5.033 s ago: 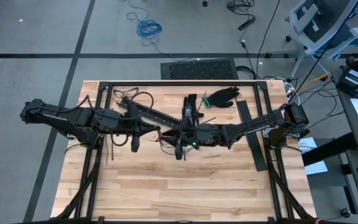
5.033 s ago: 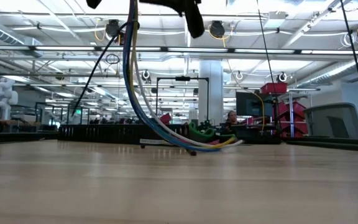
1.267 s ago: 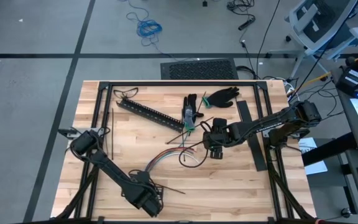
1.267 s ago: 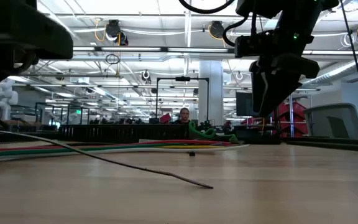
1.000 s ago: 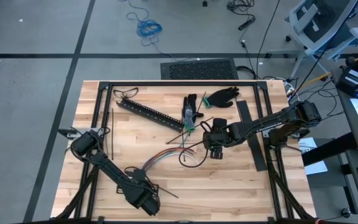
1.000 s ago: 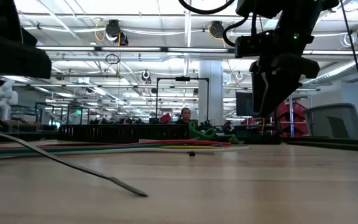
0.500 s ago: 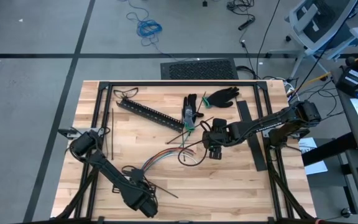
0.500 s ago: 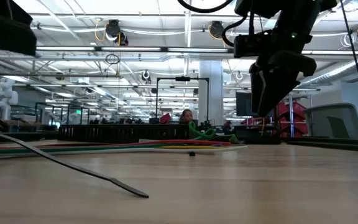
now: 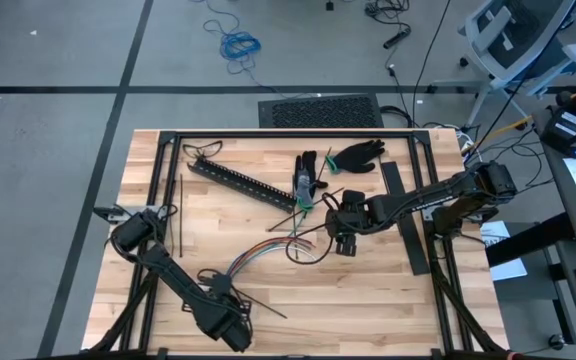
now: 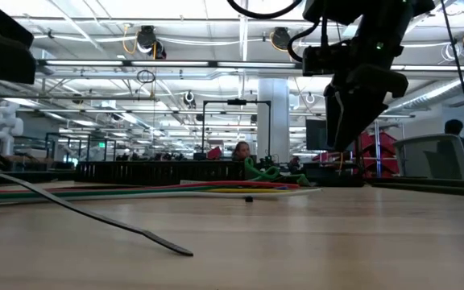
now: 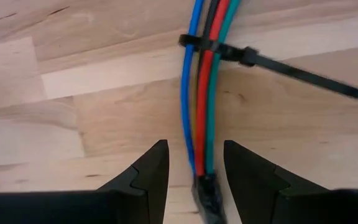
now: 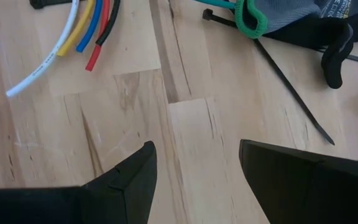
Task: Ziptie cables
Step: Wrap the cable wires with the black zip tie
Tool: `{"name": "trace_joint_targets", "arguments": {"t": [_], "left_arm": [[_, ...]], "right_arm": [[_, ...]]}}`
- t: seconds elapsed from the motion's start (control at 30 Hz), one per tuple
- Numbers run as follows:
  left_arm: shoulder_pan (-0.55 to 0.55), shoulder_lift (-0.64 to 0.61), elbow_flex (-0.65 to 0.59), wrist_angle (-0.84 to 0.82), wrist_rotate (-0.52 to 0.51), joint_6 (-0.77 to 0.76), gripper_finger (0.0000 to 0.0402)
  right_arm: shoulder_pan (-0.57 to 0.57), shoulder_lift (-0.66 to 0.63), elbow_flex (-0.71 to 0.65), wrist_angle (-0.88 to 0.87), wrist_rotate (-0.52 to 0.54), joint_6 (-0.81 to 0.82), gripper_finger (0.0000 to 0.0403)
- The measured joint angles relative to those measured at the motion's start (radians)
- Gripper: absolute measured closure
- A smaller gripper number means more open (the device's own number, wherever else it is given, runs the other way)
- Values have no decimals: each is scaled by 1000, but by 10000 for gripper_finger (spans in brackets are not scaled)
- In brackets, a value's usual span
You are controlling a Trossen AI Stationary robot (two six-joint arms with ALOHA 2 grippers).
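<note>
1. Here, nearest the front edge of the desk (image 9: 368, 310), your left claw (image 11: 191, 180) hovers low over the cables (image 11: 202, 99), its fingers parted and straddling the blue, red and green strands without pinching them; it grips nothing.
2. Just ahead of that claw, one ziptie (image 11: 241, 55) is already looped around the bundle, and its long tail runs off loose across the wood. You appear to be at the tightening step for this tie, or checking it.
3. The cables curve from there toward the middle of the desk, where their free ends fan out (image 12: 73, 31).
4. Over that middle area your right claw (image 12: 194, 180) hangs above bare wood, fingers apart, holding nothing, near the fanned ends.
5. Beyond it lie a spare ziptie (image 12: 288, 93) and a dark glove (image 9: 356, 155), with the black slotted rail (image 9: 243, 182) toward the far left.
6. Next you probably need one claw to pin the bundle while the other takes the loose tail and draws it snug.
</note>
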Motion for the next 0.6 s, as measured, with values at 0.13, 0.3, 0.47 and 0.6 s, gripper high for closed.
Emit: {"name": "trace_joint_targets", "arguments": {"t": [0.13, 0.3, 0.47, 0.6], "left_arm": [[0, 3, -47, 76, -12, 7, 252], [-3, -1, -100, 150, -11, 8, 252], [-16, 0, -119, 159, -31, 78, 292], [-36, 1, -131, 172, -67, 77, 380]], "right_arm": [[-1, 0, 0, 0, 0, 0, 183], [0, 0, 0, -5, -5, 16, 183], [0, 0, 1, -4, -32, 37, 183], [-1, 0, 1, -4, -47, 36, 183]]}}
